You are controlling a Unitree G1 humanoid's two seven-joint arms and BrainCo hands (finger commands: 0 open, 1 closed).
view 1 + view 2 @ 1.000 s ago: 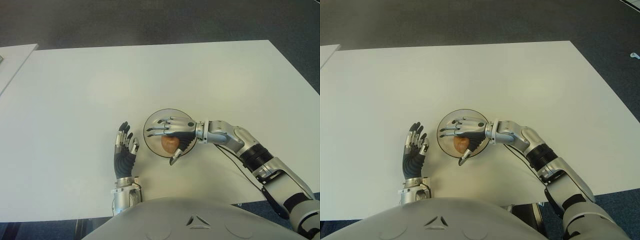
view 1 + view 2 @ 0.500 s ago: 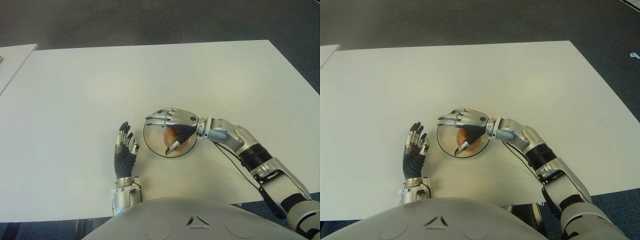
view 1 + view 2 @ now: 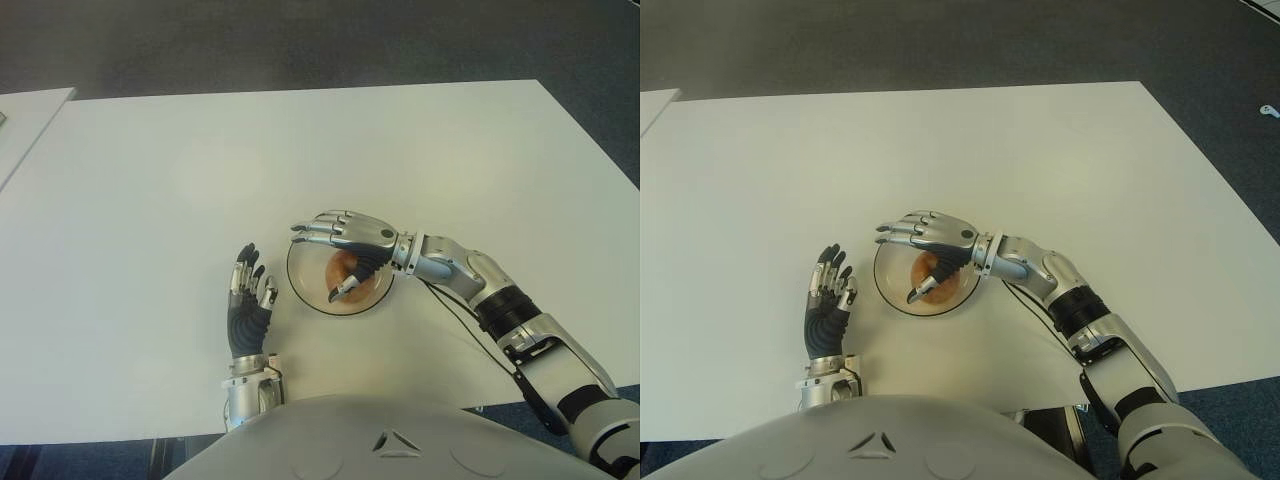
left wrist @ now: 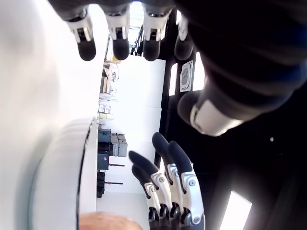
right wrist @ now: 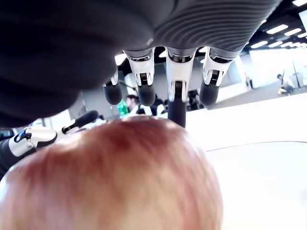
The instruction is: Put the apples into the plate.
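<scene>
Apple: where the white round plate (image 3: 305, 293) sits on the white table (image 3: 300, 150), round red apple (image 3: 345, 268) inside.
Right hand (image 3: 345, 240): above apple, fingers spread, gripping nothing.
Left hand (image 3: 248, 305): at plate's 9 o'clock, fingers extended, empty.

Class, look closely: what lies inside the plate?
One apple lies in the plate. The right robot hand hovers open above it, covering part of the apple and the plate's far rim.
</scene>
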